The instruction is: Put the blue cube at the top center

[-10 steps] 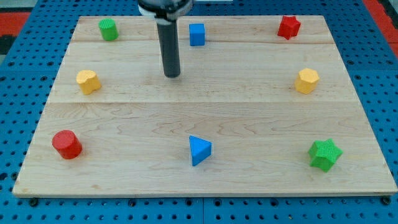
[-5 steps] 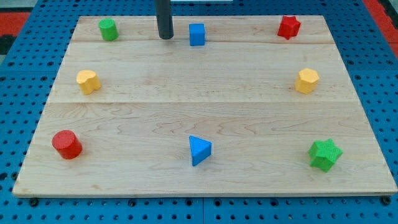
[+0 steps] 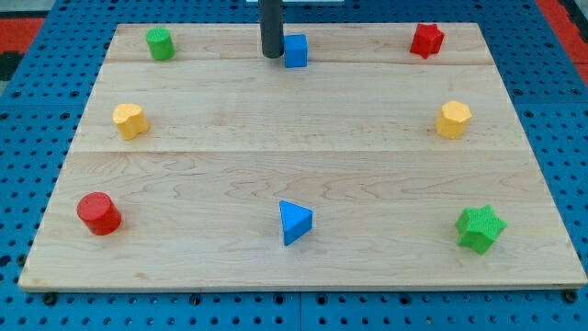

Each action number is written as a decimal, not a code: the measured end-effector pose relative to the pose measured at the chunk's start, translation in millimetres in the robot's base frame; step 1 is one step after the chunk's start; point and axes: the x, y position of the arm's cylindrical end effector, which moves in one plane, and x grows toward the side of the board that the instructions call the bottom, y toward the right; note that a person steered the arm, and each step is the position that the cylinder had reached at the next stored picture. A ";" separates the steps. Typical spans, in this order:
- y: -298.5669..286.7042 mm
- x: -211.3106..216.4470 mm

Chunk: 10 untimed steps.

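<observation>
The blue cube (image 3: 296, 51) sits near the top edge of the wooden board (image 3: 303, 156), about at its middle. My tip (image 3: 272, 55) stands right against the cube's left side, touching it or nearly so. The rod rises straight up out of the view's top.
A green cylinder (image 3: 160, 43) is at the top left and a red star (image 3: 426, 39) at the top right. Yellow blocks sit at mid left (image 3: 130, 120) and mid right (image 3: 453, 119). A red cylinder (image 3: 98, 213), a blue triangle (image 3: 294, 222) and a green star (image 3: 480, 228) lie along the bottom.
My tip moved up toward the top edge, then right to the cube's left side. The blue cube has shifted slightly to the right.
</observation>
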 end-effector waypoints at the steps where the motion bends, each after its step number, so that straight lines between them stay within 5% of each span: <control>1: 0.0 0.0; 3: -9.1 35.1; 8: 22.8 0.2; 10: -2.3 25.0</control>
